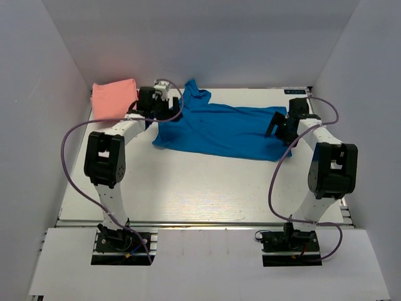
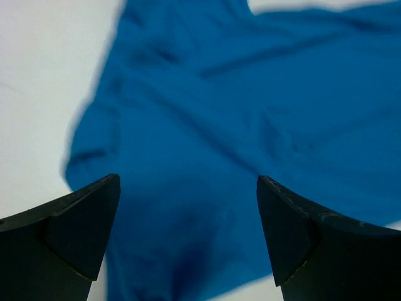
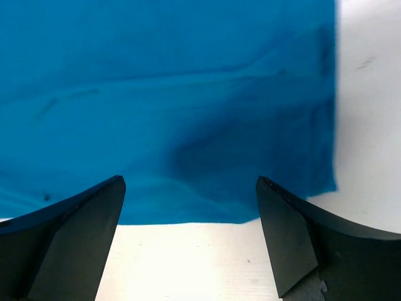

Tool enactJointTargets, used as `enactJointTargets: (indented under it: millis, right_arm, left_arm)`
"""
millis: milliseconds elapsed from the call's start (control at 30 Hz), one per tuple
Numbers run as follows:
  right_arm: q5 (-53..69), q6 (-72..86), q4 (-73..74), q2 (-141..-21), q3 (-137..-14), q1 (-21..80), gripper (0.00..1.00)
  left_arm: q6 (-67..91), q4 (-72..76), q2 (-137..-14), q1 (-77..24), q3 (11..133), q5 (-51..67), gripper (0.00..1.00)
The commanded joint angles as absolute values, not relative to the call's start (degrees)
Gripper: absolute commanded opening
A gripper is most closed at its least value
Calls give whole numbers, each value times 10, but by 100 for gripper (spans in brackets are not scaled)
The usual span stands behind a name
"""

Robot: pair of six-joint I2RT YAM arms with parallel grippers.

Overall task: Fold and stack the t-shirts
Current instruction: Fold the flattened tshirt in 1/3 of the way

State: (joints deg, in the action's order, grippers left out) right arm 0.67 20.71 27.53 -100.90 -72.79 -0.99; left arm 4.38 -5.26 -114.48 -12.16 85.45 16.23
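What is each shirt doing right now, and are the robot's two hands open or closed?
blue t-shirt: spread out, wrinkled, not folded up yet.
pink t-shirt: folded into a small pile at the far left.
left gripper: open above the blue t-shirt's left end, holding nothing.
right gripper: open above its right end, holding nothing.

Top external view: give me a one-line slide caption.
The left end effector and right end effector at opposite ends of the spread blue t-shirt; folded salmon-pink t-shirt lies back left.
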Motion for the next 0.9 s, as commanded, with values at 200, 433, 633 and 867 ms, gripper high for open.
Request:
enactJointTargets:
  millis: [200,433,633,867]
  right_arm:
    - [55,202,207,-1067,-680,-11,90]
    - [54,224,180,-1033,-592,-12,90]
    - [46,242,164,-957,-491,-10,90]
    - [24,272,168,-801,-340,-7,90]
  left_arm:
    - [90,-56,-1123,-107,708,188,100]
    - [148,-48,-1082,-107,573,182,100]
    - [227,-176,-1035,-102,485,103,100]
    - [312,-234,-855,-107,341,85,100]
